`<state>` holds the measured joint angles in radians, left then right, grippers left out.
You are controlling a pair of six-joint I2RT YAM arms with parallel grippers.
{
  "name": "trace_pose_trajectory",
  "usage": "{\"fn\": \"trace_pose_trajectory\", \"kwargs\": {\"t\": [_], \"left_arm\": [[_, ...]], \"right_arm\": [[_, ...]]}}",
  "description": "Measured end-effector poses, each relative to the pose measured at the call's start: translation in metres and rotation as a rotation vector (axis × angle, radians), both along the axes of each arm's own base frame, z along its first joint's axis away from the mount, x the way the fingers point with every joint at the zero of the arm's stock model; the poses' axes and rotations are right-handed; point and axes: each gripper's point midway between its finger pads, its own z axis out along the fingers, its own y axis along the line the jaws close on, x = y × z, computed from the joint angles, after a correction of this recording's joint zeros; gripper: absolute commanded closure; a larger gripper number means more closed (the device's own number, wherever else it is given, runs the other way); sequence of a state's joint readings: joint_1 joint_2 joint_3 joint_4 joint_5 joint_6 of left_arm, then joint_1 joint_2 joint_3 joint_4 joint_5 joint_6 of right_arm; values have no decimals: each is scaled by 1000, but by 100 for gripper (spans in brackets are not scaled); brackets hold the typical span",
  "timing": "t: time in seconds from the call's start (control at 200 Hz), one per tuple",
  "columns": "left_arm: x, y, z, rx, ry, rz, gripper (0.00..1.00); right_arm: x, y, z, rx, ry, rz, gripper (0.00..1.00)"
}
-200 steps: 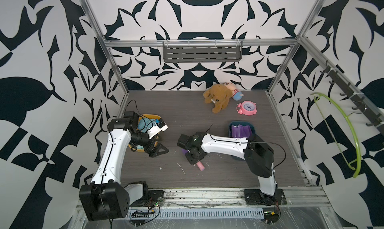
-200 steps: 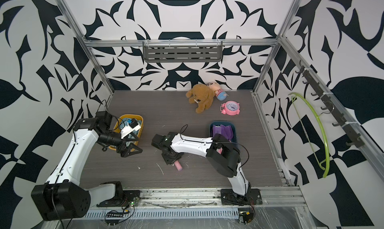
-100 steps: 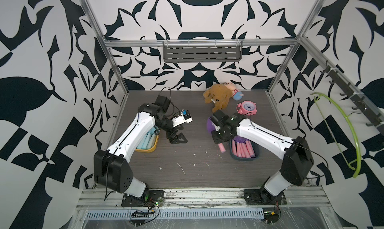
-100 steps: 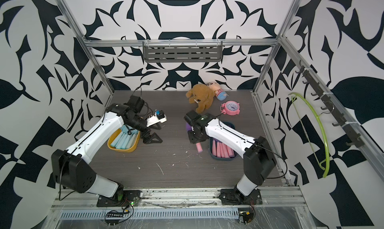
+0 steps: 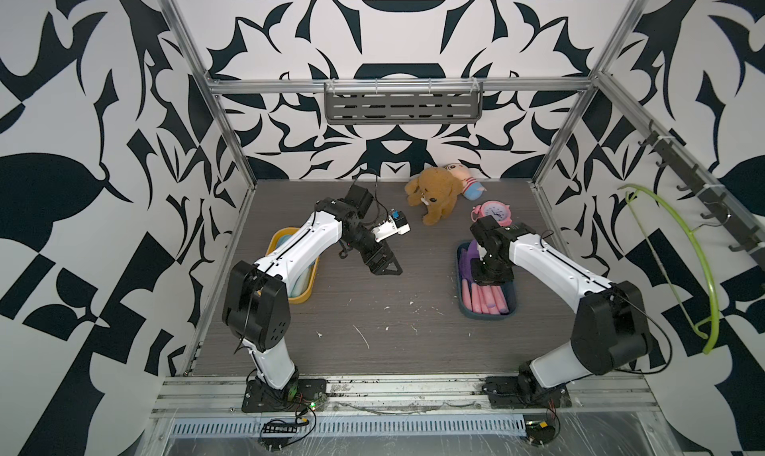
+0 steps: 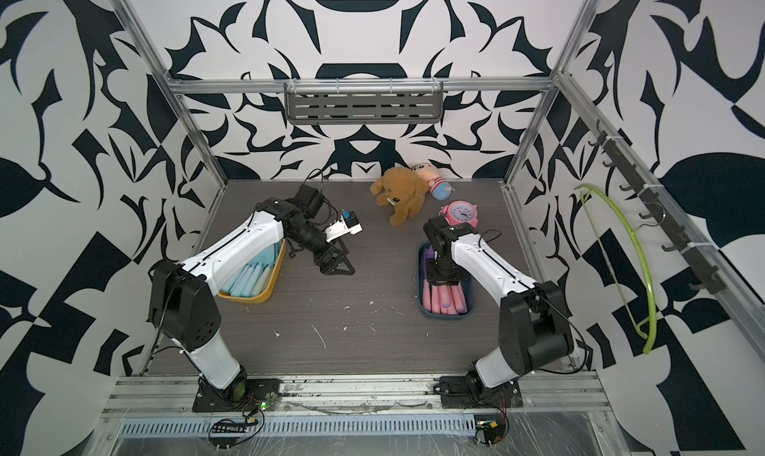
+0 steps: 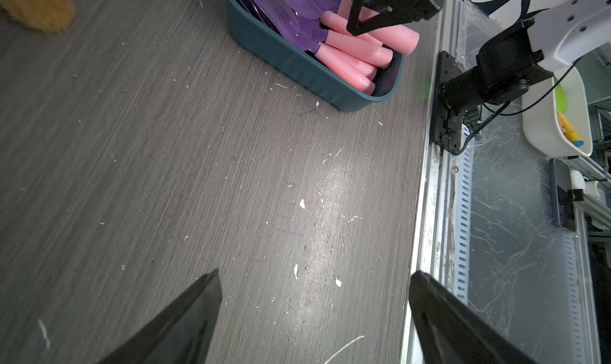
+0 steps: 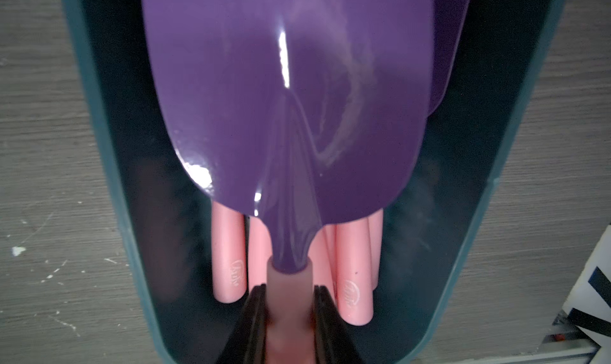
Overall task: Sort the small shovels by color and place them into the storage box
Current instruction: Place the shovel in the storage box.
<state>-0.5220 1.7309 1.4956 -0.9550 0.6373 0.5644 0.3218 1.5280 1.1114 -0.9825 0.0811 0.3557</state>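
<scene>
The placing step looks nearly done: the right pincer [image 8: 289, 289] is clamped on the pink handle of a purple shovel [image 8: 287, 98], held low over the teal box [image 7: 291, 61] and lined up with the other purple shovels [image 7: 350, 48] lying inside. The next move calls for a small drop and a release, so that it settles flat on that stack. The left pincer [image 7: 315, 272] hangs spread wide and empty over bare tabletop [image 5: 372, 309]; the blue shovels [image 6: 248, 273] lie in the yellow box [image 6: 252, 298], and none is seen loose.
</scene>
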Motion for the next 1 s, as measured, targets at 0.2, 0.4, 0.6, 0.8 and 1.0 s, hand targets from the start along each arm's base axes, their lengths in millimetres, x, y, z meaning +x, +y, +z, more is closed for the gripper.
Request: {"fn": "trace_pose_trajectory", "kwargs": {"t": [0.2,0.4,0.6,0.8,1.0], "left_arm": [[-6,3,-6,9,15,6,3],[-5,3,-4,5,7,6,3],[-5,4,-3,6,0,8,3],[-6,6,0,6,-11,9,3],[-5,9,3,1,-20,18,2]], "right_arm": [[2,3,-15,11,18,0,80],[4,4,-25,12,21,-3,68],[6,3,-26,2,15,-5,68],[6,2,-22,5,3,-6,67],[10,-10,6,-28,-89,-15,49]]}}
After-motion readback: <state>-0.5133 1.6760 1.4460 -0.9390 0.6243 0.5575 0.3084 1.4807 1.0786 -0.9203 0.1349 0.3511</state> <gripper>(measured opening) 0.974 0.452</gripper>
